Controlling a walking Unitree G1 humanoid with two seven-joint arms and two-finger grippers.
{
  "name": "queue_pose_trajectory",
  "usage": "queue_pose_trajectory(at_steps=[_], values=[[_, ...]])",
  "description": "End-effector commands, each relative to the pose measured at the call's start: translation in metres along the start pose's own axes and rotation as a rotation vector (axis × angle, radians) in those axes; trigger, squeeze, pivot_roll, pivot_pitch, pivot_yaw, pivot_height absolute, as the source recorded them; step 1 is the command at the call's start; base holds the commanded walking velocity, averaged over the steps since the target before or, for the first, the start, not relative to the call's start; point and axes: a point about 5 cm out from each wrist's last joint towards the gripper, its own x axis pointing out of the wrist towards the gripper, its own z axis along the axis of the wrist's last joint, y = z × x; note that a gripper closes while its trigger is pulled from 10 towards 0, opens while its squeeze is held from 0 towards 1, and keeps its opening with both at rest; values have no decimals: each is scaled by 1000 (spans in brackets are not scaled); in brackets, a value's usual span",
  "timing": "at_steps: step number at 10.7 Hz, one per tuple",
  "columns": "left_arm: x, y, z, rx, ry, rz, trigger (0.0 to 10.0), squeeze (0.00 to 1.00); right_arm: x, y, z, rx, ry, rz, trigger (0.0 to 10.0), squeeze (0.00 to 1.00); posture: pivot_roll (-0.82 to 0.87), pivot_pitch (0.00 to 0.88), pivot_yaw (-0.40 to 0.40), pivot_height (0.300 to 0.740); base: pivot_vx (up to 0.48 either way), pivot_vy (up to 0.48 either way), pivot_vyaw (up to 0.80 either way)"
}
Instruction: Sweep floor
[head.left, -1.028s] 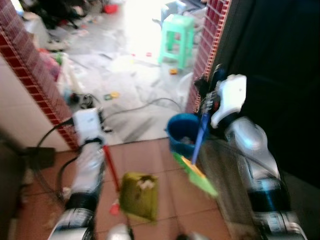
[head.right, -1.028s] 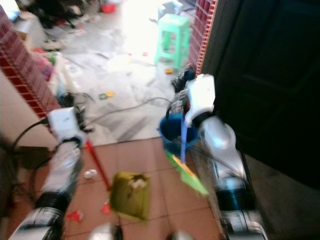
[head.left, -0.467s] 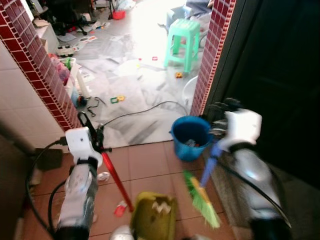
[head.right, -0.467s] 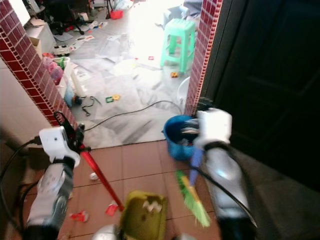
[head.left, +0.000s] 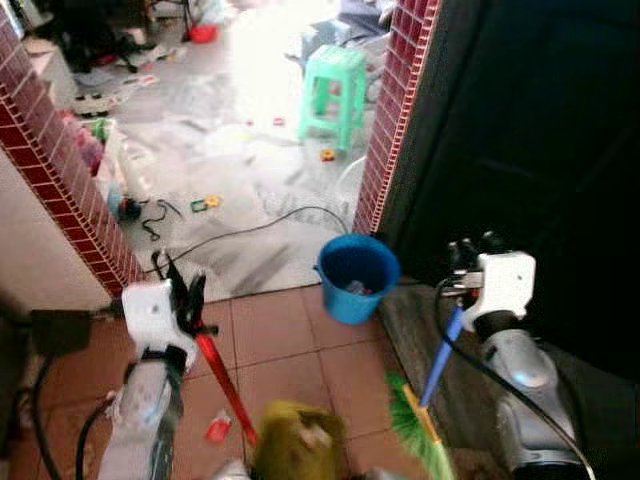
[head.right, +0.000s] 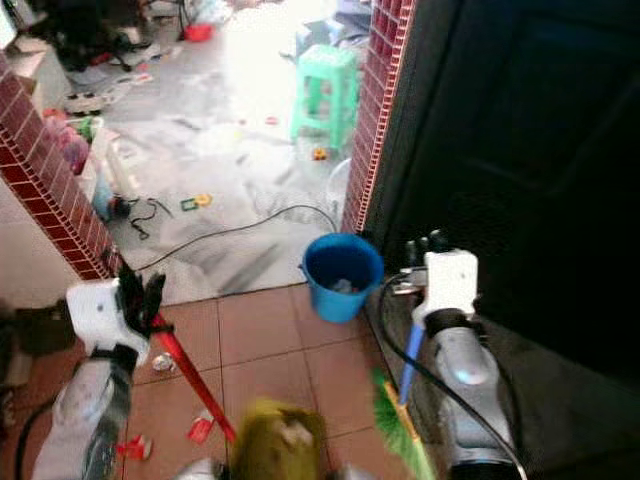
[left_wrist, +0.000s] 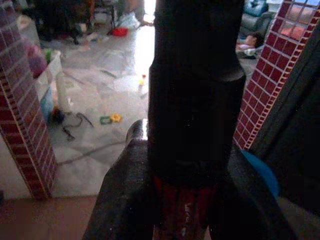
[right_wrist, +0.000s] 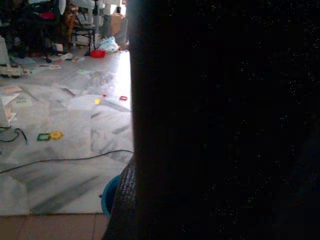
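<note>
Dustpan (head.left: 295, 445) holds debris | bucket (head.left: 355, 277) holds scraps | left claw (head.left: 178, 290) grips dustpan handle (head.left: 222, 380) | right claw (head.left: 468, 262) grips broom (head.left: 428, 400)

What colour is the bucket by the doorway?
Blue; the bucket shows best in the right eye view.

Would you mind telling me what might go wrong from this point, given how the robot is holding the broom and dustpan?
The broom, held by the right gripper, hangs close to the blue bucket and might knock it over on a swing. The black cable lying across the grey floor ahead could snag the bristles or a foot. The olive dustpan, on the red handle in the left gripper, holds debris that may spill if tilted.
</note>
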Motion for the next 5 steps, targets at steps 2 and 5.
queue_pose_trajectory(at_steps=[2, 5], values=[[-1, 6, 6, 26, -35, 67, 10000, 0, 9, 1, 2, 63, 14, -53, 10000, 0, -71, 0, -6, 740, 0, 0, 0], [-6, 12, 5, 56, -40, 232, 10000, 0, 32, 1, 29, 315, 30, -133, 10000, 0, -78, 0, -17, 740, 0, 0, 0]])
